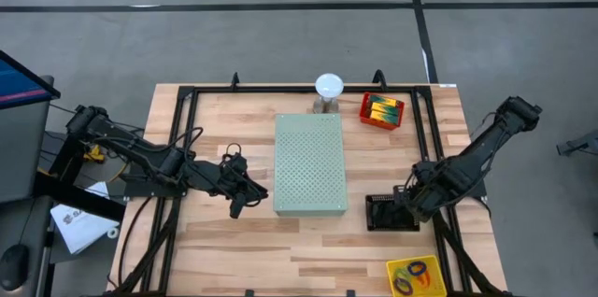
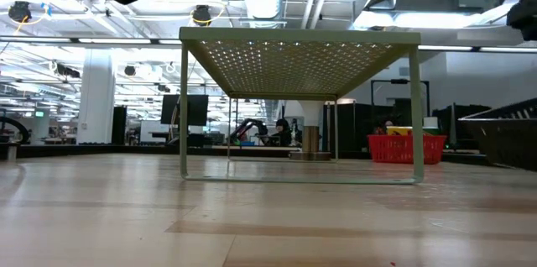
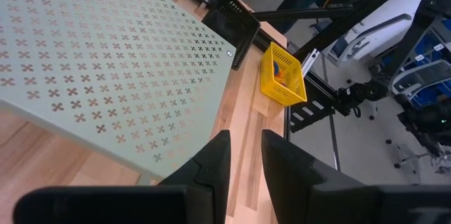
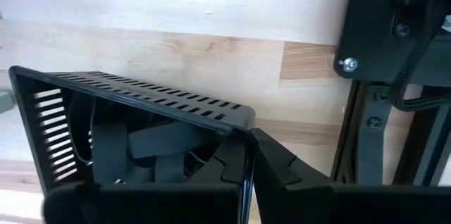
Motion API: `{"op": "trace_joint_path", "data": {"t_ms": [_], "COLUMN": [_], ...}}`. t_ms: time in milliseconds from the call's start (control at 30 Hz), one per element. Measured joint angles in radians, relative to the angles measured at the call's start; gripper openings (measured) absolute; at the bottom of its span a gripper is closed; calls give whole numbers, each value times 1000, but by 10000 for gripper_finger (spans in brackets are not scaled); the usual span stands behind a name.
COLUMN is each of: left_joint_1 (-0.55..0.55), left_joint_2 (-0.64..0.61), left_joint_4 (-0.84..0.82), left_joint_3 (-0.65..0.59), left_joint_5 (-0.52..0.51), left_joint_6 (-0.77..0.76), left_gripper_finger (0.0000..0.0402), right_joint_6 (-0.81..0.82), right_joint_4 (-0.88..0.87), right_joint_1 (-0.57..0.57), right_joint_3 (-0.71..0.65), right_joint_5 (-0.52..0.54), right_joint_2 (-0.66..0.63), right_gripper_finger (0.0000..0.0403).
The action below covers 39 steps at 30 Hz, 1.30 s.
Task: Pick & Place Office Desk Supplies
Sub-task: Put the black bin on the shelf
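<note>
A black slotted basket (image 1: 388, 215) stands right of the pale-green perforated board (image 1: 310, 164), with dark pieces (image 4: 158, 143) inside it. My right gripper (image 1: 412, 205) is shut on its right-hand corner. A yellow basket (image 1: 416, 275) at the near right holds coloured band loops (image 1: 409, 278). A red basket (image 1: 382, 110) at the far right holds yellow-green boxes (image 1: 381, 106). My left gripper (image 1: 237, 207) hangs open above the table, left of the board's near corner, with nothing between its fingers (image 3: 218, 160). My right gripper pinches the black basket's thin wall at a top corner (image 4: 245, 127), one finger (image 4: 232, 164) inside the basket and one outside. The fingers come from above, pointing down. The basket sits tilted in the hold, its rim (image 2: 495, 114) slanting.
A white dome on a grey stand (image 1: 329, 87) rises behind the board's far edge. Black frame rails (image 1: 187, 138) run along the table's sides and far edge. Bare wood lies between the board and the near edge.
</note>
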Motion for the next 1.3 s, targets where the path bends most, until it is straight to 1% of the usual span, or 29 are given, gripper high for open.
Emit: {"op": "trace_joint_path", "data": {"t_ms": [433,833,1100,1300], "left_joint_1": [0,0,0,-11], "left_joint_2": [0,0,0,0], "left_joint_4": [0,0,0,-1], "left_joint_3": [0,0,0,0], "left_joint_5": [0,0,0,0], "left_joint_6": [3,26,58,85], "left_gripper_finger": [76,76,76,76], "right_joint_6": [-19,-11,-17,-55], "right_joint_4": [-4,17,69,118], "right_joint_1": [11,94,93,60], "right_joint_3": [89,176,224,256], "right_joint_5": [30,35,138,173], "right_joint_2": [-6,-5,-5,0], "right_gripper_finger": [5,5,5,5]}}
